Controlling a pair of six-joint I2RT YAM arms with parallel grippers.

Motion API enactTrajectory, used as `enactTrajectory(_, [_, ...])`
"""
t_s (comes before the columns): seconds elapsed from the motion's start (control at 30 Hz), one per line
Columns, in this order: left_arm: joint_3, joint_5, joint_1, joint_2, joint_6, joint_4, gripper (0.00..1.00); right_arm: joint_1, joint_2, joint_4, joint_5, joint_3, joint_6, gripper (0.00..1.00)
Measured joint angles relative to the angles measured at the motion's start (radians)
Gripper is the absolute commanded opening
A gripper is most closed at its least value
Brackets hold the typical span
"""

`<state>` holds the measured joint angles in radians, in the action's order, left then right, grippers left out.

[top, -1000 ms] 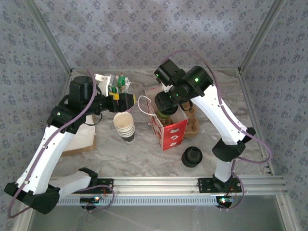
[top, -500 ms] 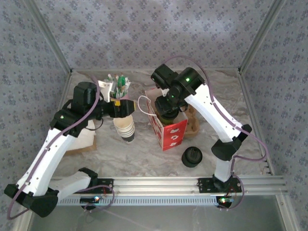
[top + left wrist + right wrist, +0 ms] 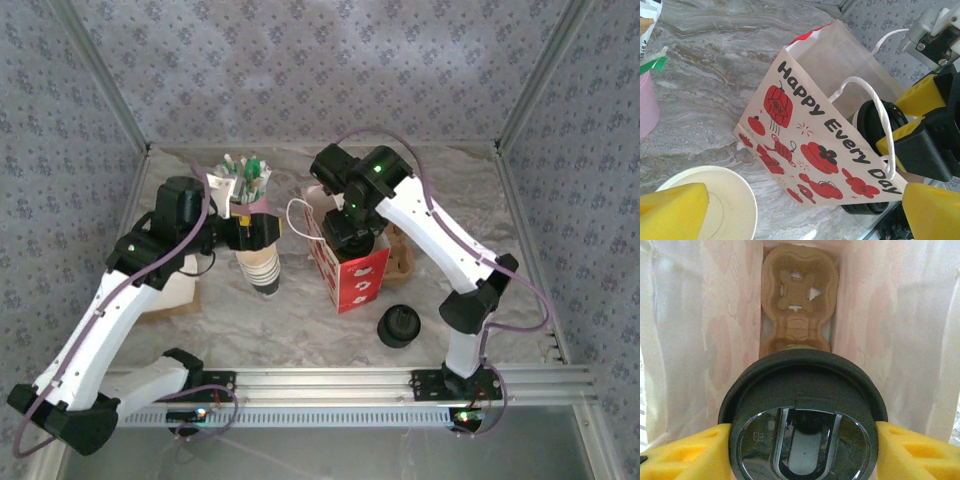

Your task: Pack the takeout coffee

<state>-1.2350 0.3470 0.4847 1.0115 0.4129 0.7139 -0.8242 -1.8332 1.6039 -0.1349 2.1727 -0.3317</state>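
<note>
The takeout coffee [image 3: 802,405] is clamped between the yellow pads of the right gripper [image 3: 802,440], partly spread, inside the mouth of a paper bag [image 3: 815,150] near the middle of the table [image 3: 300,320]. Its round black lid is seen. "Happy Every Day" is printed on the bag. The left gripper [image 3: 268,230] is spread wide, nothing held.

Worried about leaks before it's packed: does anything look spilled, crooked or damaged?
Nothing stands out. The coffee sits level in the right gripper, its lid looking seated, between the walls of the bag, which stands upright and untorn. No spill shows on the table.
</note>
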Motion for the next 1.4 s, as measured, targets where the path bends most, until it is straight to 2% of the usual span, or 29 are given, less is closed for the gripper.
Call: enactTrajectory(1.4, [0.022,0.000,0.022,0.014,-0.001,-0.009,0.99,0.002,-0.048,0.000,0.008,-0.127,0.001,0.66])
